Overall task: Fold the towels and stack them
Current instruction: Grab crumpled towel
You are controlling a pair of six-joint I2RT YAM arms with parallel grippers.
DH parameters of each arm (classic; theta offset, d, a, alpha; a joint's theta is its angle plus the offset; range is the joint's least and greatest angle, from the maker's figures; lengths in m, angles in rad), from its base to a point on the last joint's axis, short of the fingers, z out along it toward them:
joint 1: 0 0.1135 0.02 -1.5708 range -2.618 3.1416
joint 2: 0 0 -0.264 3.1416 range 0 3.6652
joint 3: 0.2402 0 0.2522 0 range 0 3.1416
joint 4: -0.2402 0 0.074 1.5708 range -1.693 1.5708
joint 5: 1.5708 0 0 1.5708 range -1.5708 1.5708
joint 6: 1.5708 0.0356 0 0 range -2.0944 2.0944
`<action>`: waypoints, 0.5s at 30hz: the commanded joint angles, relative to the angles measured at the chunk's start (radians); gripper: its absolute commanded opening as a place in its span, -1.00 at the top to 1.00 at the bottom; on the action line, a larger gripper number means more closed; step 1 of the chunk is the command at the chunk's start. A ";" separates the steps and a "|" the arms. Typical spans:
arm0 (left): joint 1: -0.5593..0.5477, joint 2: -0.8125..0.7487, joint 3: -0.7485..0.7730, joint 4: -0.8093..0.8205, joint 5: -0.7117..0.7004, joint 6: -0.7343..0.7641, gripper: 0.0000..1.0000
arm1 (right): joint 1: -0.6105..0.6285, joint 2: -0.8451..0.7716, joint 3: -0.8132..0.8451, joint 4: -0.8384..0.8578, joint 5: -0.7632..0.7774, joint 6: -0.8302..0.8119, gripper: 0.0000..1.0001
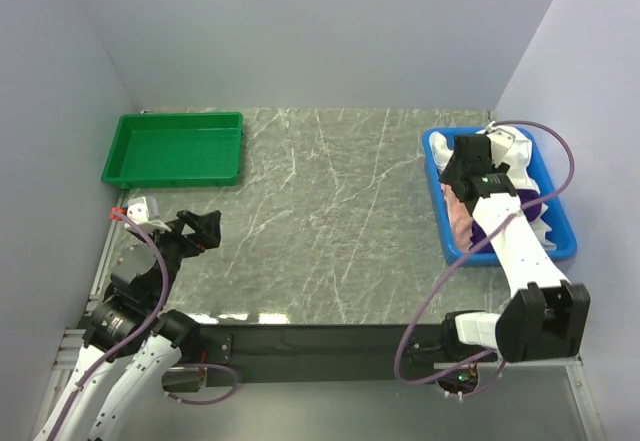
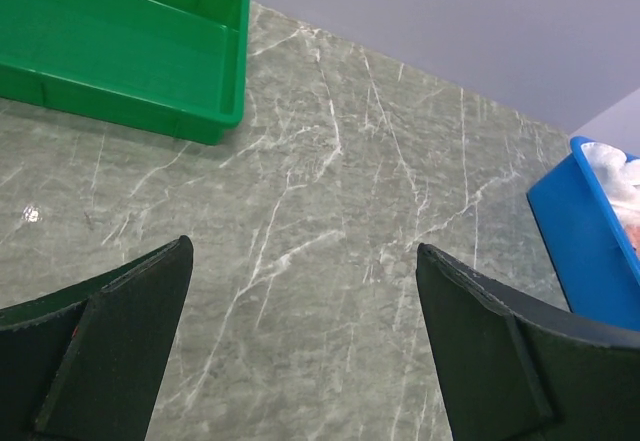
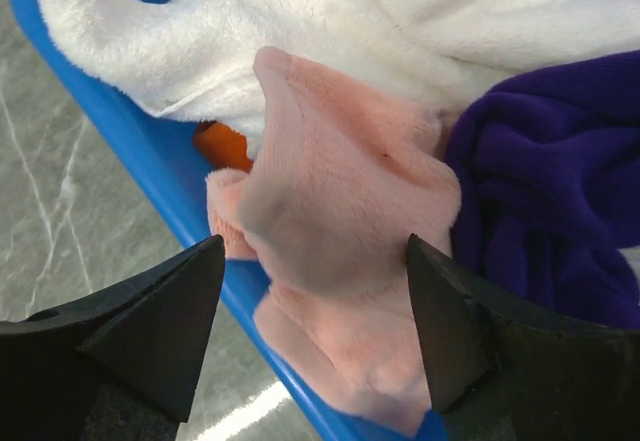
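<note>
Right jaws spread over the pink towel (image 3: 340,181) in the blue bin (image 3: 120,131).
The pink fold lies between them, seemingly untouched; a white towel (image 3: 300,31) and a purple towel (image 3: 540,161) share the bin. Left jaws gape, well away from the bin.

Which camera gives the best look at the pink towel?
The right wrist view: the pink towel fills the middle, folds clear. The top view shows a small patch beside the right arm in the blue bin; the left wrist view catches only a sliver at its edge.
</note>
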 commanded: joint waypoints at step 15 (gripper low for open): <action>-0.038 0.007 0.011 0.019 -0.039 0.010 -0.99 | -0.035 -0.047 0.387 0.086 -0.021 -0.245 1.00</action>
